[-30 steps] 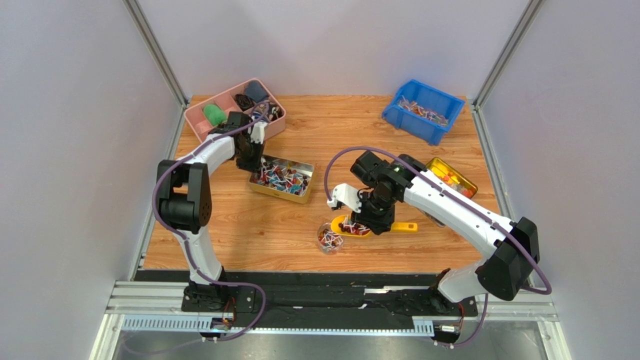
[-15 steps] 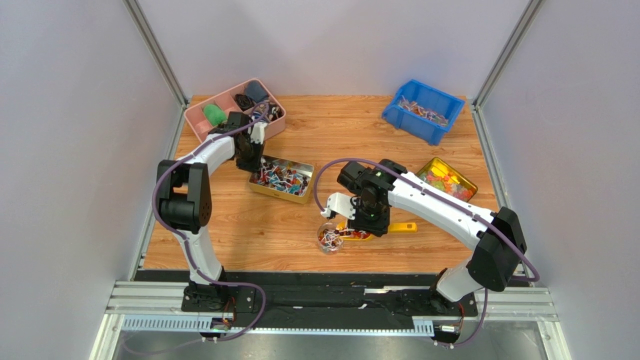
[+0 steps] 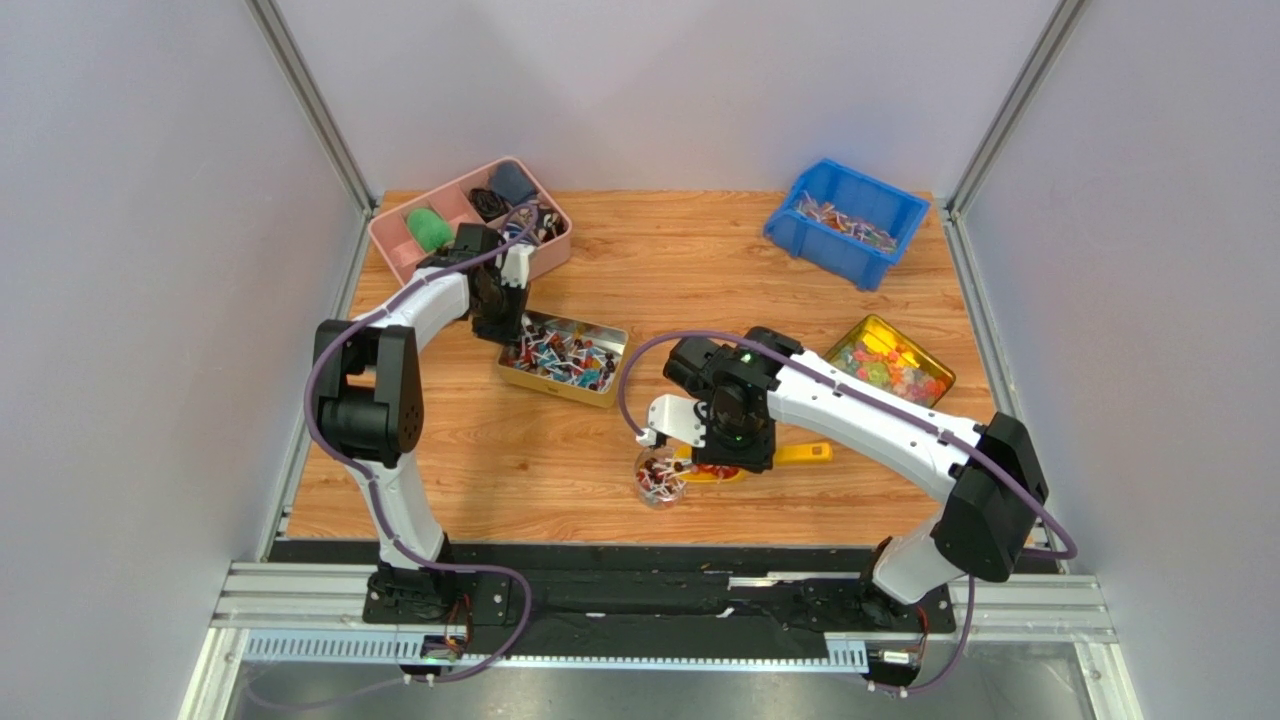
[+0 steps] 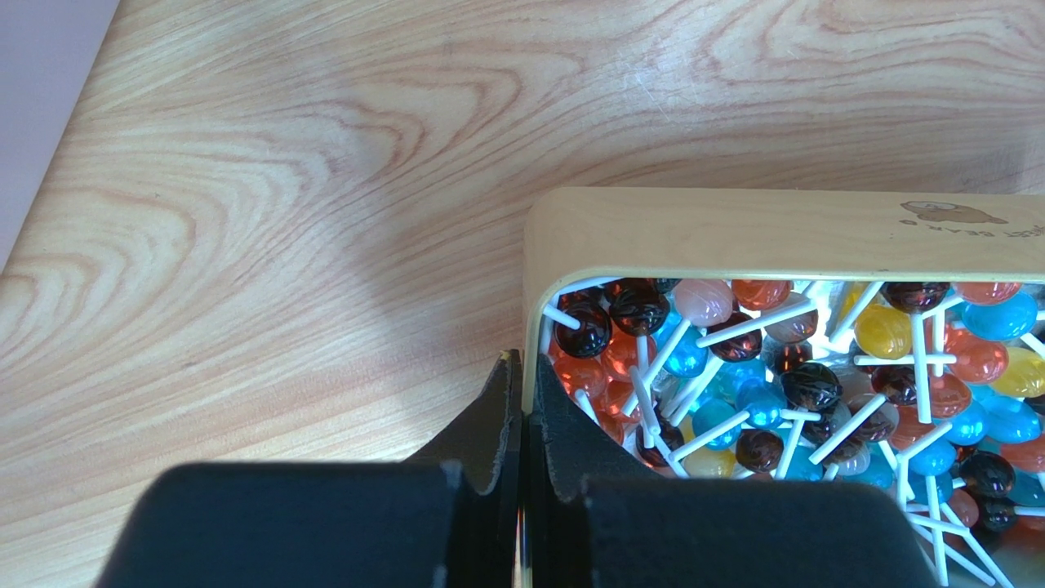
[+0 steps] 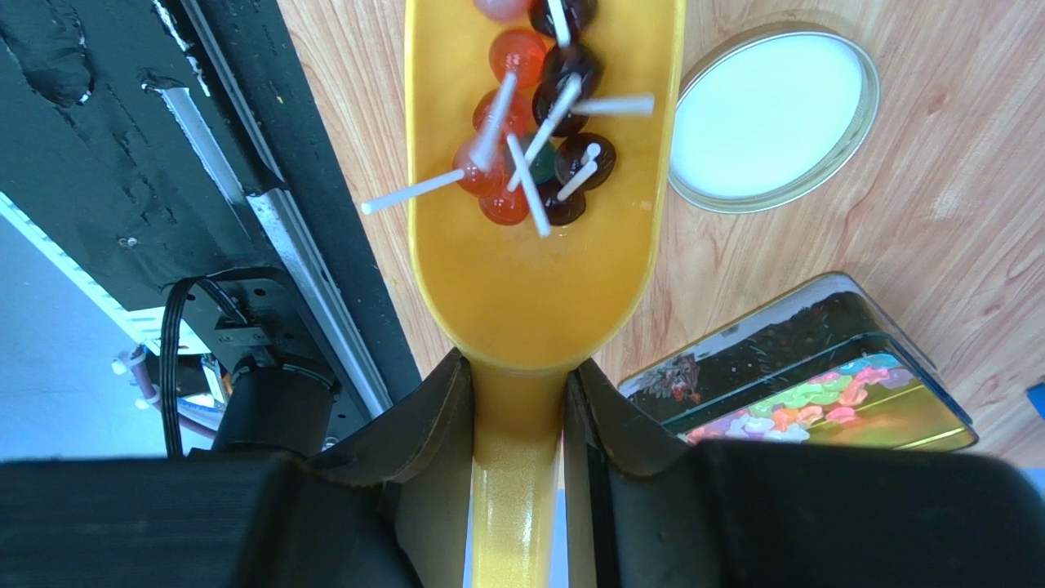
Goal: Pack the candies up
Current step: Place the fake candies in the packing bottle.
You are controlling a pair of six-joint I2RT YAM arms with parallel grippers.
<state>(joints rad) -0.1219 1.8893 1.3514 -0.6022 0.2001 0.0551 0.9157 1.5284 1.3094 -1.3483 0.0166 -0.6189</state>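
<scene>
Right gripper (image 5: 518, 382) holds the scoop (image 5: 540, 288) of candies (image 5: 530, 172), maybe right over the front-edge jar (image 3: 657, 482); left gripper (image 4: 525, 410) pinches the tin (image 4: 785, 233).

You've got a glossy yellow plastic scoop (image 5: 540, 288), shiny smooth candies (image 5: 513, 55), a matt wood-grain table (image 4: 307, 184) & a smooth metal tin (image 4: 761, 233), shiny inside.

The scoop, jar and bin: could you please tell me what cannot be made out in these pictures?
Scoop mouth: cut off by the right wrist view's top edge; partly under the right gripper in the top view.
Jar: fill level too small in the top view; outside both wrist views.
Bin contents: too small, top view.
</scene>
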